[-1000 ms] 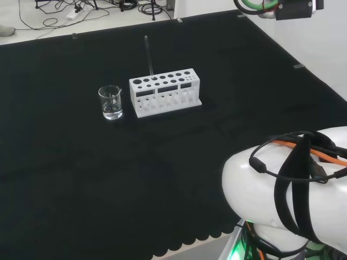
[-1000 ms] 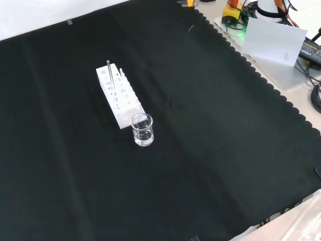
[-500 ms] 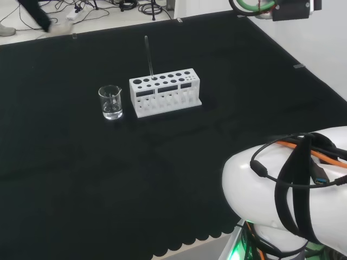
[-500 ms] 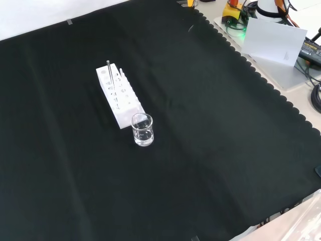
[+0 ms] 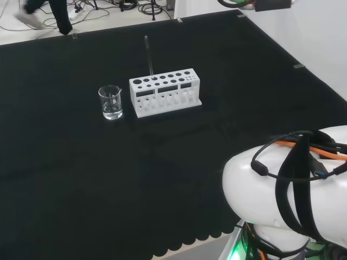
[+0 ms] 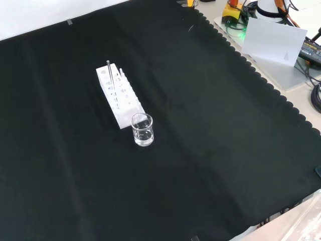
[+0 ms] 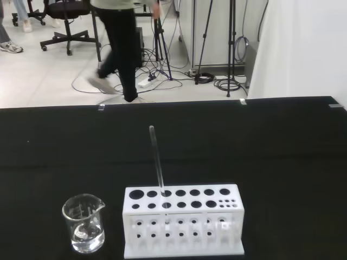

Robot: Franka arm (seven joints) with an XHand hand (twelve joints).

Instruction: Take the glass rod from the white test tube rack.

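Glass rod (image 5: 148, 54) standing nearly upright in white rack (image 5: 164, 91), small beaker (image 5: 110, 102) just beside the rack, nothing touching the rod, hand's opening cannot be told

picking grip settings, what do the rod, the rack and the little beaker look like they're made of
Glass rod: clear and thin with a glossy edge, likely glass.
White test tube rack: opaque matte white with neat round holes, probably plastic.
Beaker: transparent with shiny highlights and faint markings; glass or clear plastic, can't tell which.
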